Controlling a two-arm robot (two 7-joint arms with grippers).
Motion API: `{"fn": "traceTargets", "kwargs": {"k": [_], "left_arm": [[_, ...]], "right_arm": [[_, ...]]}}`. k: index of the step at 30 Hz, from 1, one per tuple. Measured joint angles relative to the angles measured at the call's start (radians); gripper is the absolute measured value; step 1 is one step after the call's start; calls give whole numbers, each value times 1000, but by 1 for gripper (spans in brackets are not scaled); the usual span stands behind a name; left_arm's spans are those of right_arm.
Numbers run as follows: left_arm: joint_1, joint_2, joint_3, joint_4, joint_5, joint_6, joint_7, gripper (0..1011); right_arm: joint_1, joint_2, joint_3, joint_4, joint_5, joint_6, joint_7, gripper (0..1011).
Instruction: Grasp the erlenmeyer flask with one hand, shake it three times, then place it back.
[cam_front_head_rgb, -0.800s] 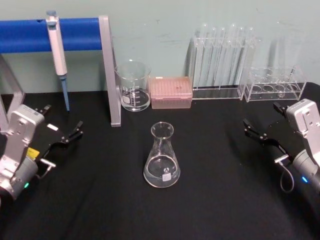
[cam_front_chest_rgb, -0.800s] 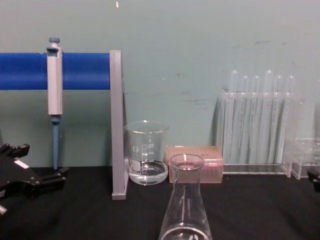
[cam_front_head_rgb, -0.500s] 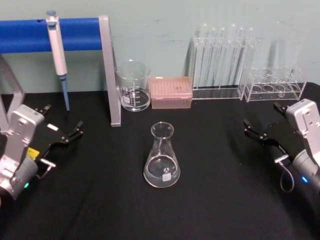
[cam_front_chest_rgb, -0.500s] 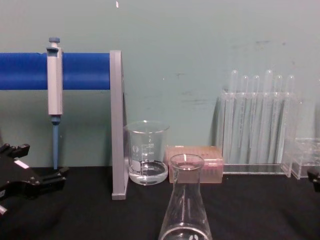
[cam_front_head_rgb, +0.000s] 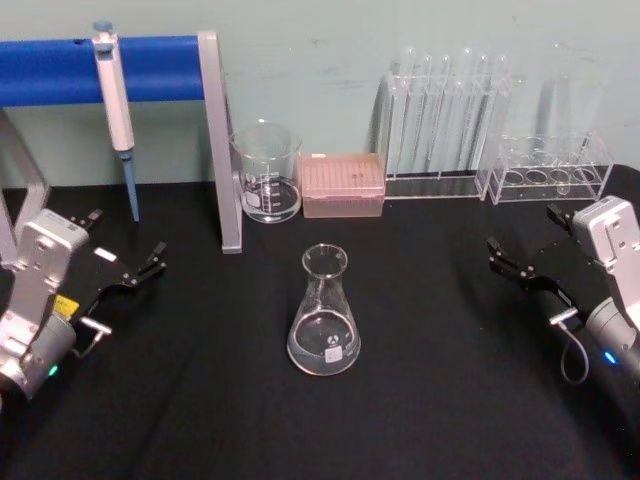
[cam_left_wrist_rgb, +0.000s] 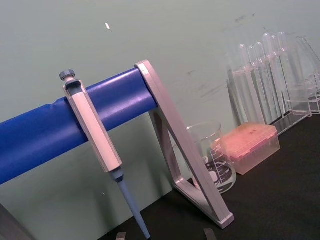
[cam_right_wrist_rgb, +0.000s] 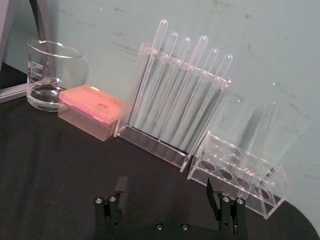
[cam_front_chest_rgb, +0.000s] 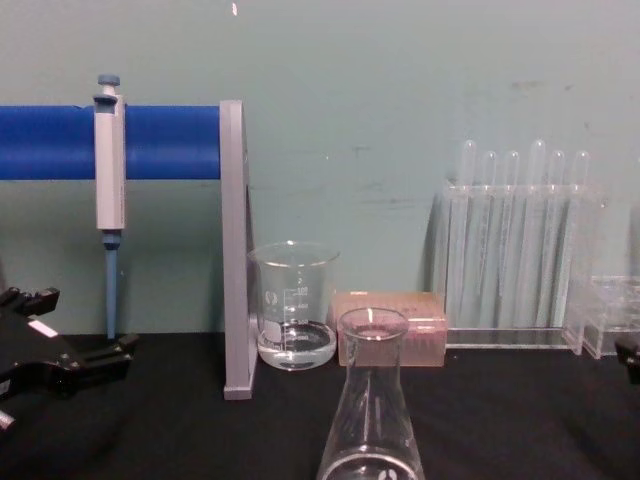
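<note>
The erlenmeyer flask (cam_front_head_rgb: 324, 315) is clear glass and stands upright and free on the black table (cam_front_head_rgb: 200, 400), near its middle. In the chest view the flask (cam_front_chest_rgb: 372, 410) rises at the bottom centre. My left gripper (cam_front_head_rgb: 125, 238) is held above the table at the left, well apart from the flask, open and holding nothing; in the chest view this left gripper (cam_front_chest_rgb: 80, 325) carries a small white label. Well to the flask's right, my right gripper (cam_front_head_rgb: 522, 230) is open and also holds nothing. The right wrist view shows the right gripper (cam_right_wrist_rgb: 166, 190) with its fingers wide apart.
Behind the flask stand a glass beaker (cam_front_head_rgb: 267, 175) holding a little liquid and a pink tip box (cam_front_head_rgb: 343, 185). A rack of test tubes (cam_front_head_rgb: 445, 120) and a lower clear rack (cam_front_head_rgb: 553, 170) line the back right. A pipette (cam_front_head_rgb: 115, 100) hangs on the blue-barred stand (cam_front_head_rgb: 218, 140).
</note>
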Motion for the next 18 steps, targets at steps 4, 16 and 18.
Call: {"fn": "traceTargets", "kwargs": {"k": [4, 16, 18], "left_arm": [[0, 0, 0, 0, 0, 0, 0, 1001], [0, 0, 0, 0, 0, 0, 0, 1001], [0, 0, 0, 0, 0, 0, 0, 1001]], "right_arm": [[-11, -6, 18, -1, 20, 5, 20, 1000], [-90, 18, 85, -59, 132, 16, 142, 1000], [-113, 26, 96, -82, 153, 17, 167, 1000]]}}
